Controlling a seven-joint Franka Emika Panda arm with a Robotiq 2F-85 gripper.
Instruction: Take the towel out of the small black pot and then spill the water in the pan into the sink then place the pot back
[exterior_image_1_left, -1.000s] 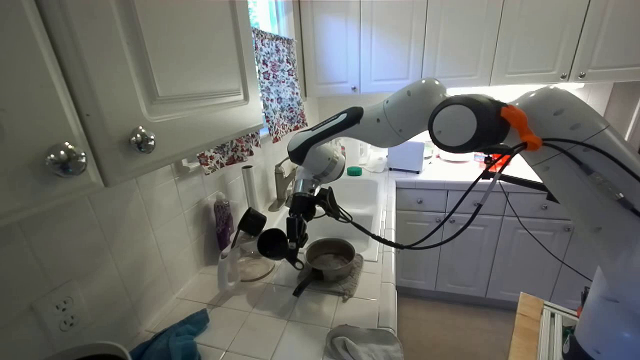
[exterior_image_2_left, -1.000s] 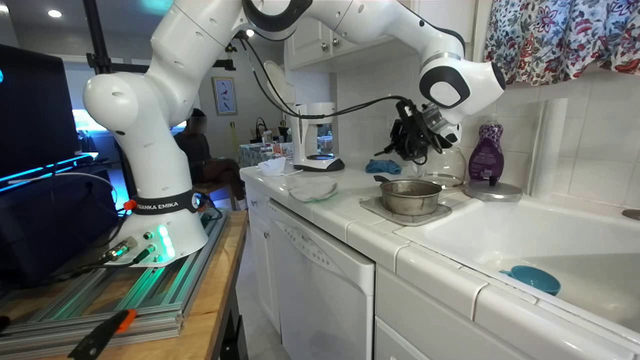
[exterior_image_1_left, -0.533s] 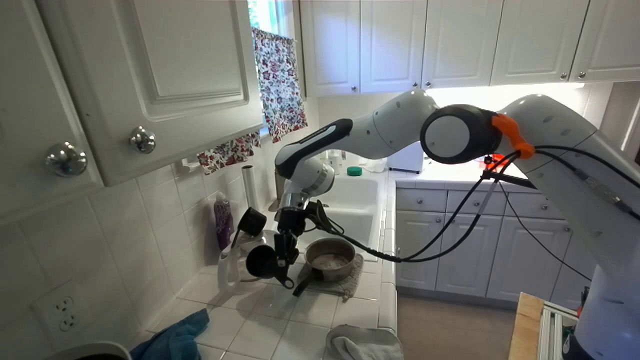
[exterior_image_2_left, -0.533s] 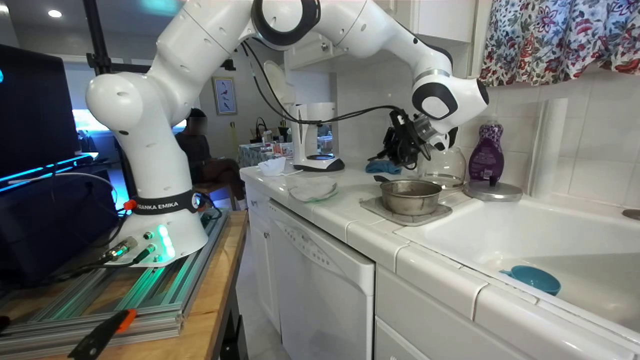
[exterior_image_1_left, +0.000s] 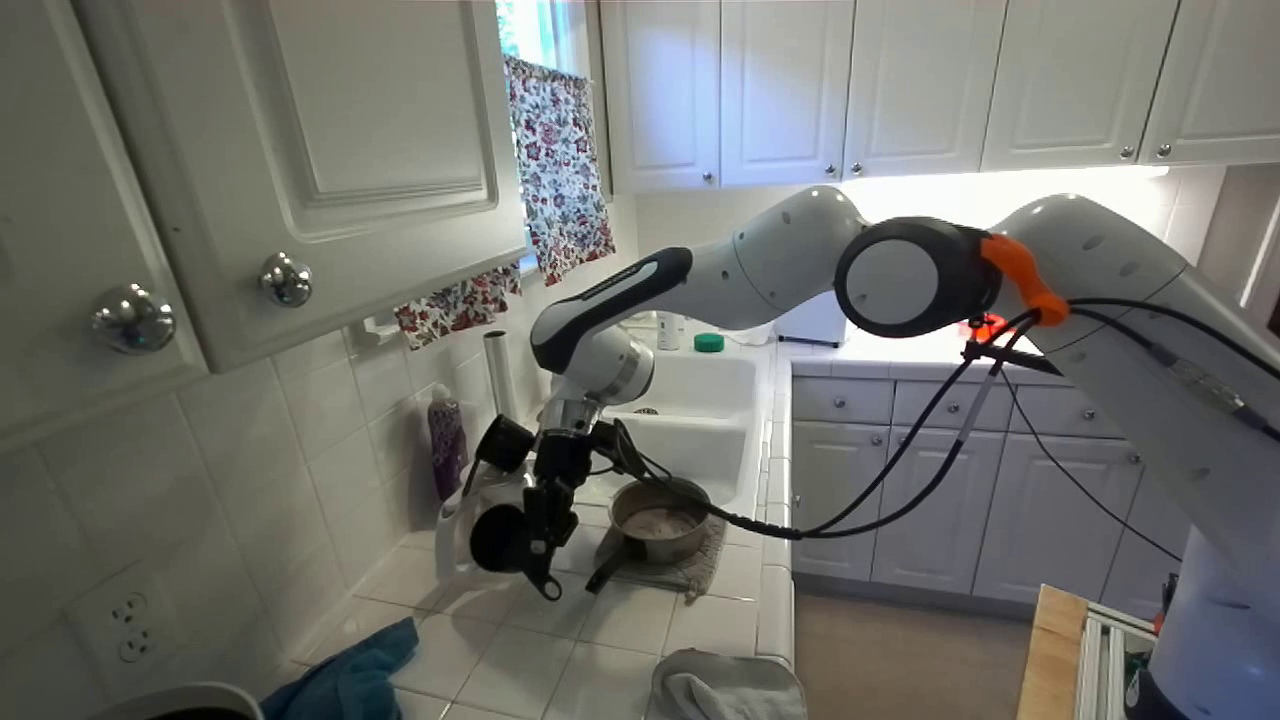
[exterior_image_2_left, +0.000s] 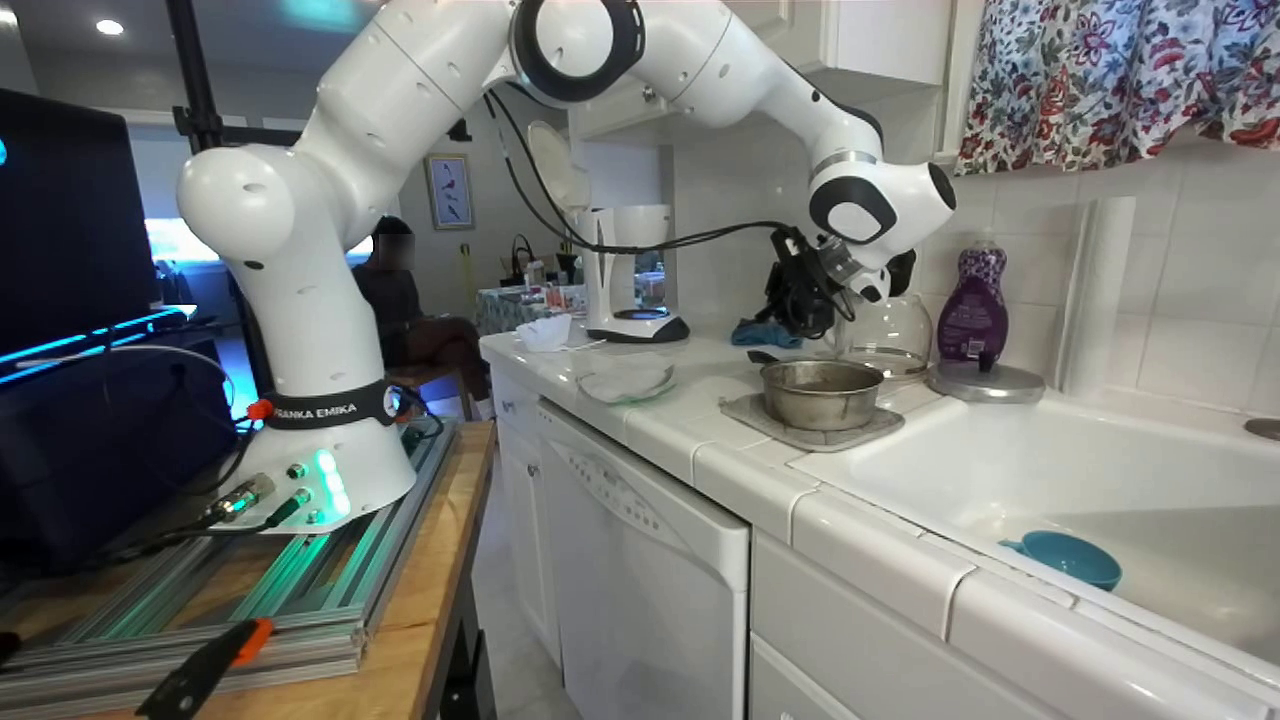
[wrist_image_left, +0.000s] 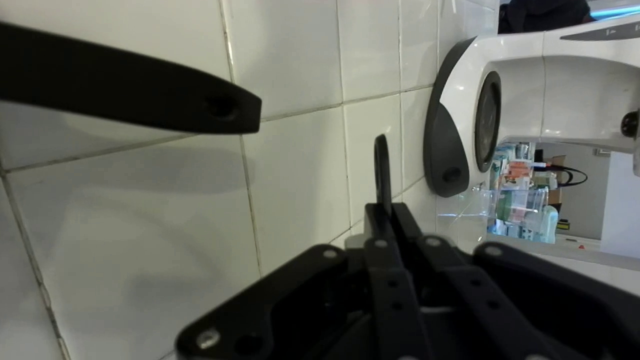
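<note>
The claw (wrist_image_left: 388, 216) is pinched nearly together on the ring-ended handle (wrist_image_left: 385, 192) of the black cup (exterior_image_1_left: 498, 538), with the pan (exterior_image_2_left: 820, 405) (black-handled too) lower and just beside the claw on a mat (exterior_image_2_left: 868, 428), the blue towel (exterior_image_1_left: 355, 675) farther off.

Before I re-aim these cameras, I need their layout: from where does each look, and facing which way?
Wrist view: behind the claw, the only robot part showing, facing the counter and coffee maker.
In an exterior view: above the counter, facing the pan, sink and cabinets; arm and claw show.
In an exterior view: near the sink, facing back toward the coffee maker; base, claw and most of the arm show.
In both exterior views: pan, sink and curtain, from roughly opposite ends.
</note>
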